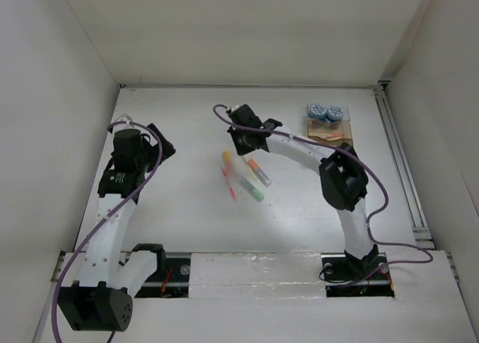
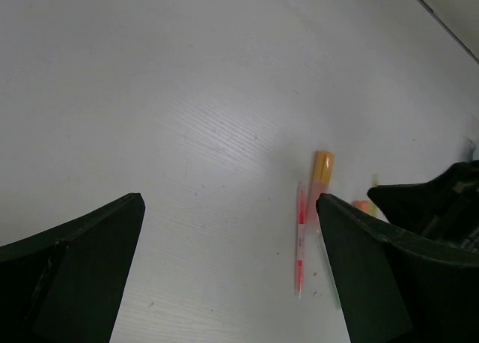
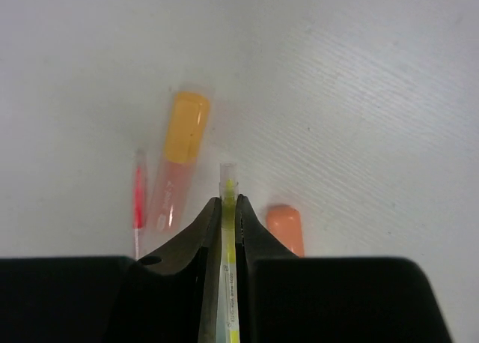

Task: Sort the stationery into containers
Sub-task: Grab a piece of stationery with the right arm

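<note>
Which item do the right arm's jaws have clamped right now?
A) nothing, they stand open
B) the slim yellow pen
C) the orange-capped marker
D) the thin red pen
B: in the right wrist view, the jaws of the right arm are pinched shut on the slim yellow pen, while the orange-capped marker and the thin red pen lie loose on the table.

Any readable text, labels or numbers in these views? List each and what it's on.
Nothing here is legible.
White label on the left arm's black motor housing: too small to read.
Fine print along the yellow pen: blurred, unreadable.
Print on the clear barrel of the orange-capped marker: blurred, unreadable.
</note>
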You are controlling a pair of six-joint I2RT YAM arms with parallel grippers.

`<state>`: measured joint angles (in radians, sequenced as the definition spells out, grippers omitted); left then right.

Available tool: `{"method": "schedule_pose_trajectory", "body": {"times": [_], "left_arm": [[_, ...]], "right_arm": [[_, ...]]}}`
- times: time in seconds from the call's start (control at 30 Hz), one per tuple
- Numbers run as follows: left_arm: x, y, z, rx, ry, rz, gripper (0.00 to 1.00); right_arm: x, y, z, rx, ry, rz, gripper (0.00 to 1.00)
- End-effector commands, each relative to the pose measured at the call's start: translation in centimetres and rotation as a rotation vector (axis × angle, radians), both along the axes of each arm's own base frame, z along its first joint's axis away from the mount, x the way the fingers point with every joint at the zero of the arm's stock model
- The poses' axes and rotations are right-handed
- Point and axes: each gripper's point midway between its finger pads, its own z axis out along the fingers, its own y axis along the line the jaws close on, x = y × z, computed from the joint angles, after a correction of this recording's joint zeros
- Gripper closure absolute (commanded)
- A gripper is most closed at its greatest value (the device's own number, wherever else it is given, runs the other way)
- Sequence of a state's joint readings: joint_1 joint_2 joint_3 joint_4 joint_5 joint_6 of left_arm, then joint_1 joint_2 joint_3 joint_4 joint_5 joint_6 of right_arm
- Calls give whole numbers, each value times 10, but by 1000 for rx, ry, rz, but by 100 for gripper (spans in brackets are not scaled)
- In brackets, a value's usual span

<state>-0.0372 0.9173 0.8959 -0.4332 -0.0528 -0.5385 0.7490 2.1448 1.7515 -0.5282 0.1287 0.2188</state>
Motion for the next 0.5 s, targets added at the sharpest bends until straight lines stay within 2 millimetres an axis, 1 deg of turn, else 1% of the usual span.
{"method": "schedule_pose_trajectory", "body": {"times": [0.0,0.03,0.07,0.1,0.13,0.17,0.2,0.23,0.27,0.3,0.33,0.37,0.4,0.47], "left_arm": [[3,-1,7,4,-38,-12,1],[3,-1,7,4,-38,-12,1],[3,-1,7,4,-38,-12,1],[3,-1,7,4,-38,-12,1],[3,-1,7,4,-38,-12,1],[3,-1,7,4,-38,-12,1],[3,-1,7,4,-38,-12,1],[3,-1,7,4,-38,-12,1],[3,-1,7,4,-38,-12,1],[3,-1,7,4,-38,-12,1],[3,-1,7,4,-38,-12,1],[2,-1,9,4,-47,-12,1],[2,-1,9,4,-47,-12,1],[2,-1,9,4,-47,-12,1]], "right_arm": [[17,0,119,163,-198,-50,100],[20,-4,133,182,-221,-61,100],[26,-15,144,191,-243,-104,100],[27,-18,168,228,-288,-124,100],[33,-28,181,255,-312,-177,100],[46,-48,190,258,-358,-266,100],[47,-64,200,275,-383,-326,100],[52,-78,206,319,-392,-415,100],[57,-95,211,346,-407,-500,100],[70,-136,207,334,-437,-651,100],[70,-160,218,375,-456,-742,100],[74,-179,219,466,-448,-884,100],[81,-220,217,490,-453,-1009,100],[80,-252,208,599,-406,-1145,100]]}}
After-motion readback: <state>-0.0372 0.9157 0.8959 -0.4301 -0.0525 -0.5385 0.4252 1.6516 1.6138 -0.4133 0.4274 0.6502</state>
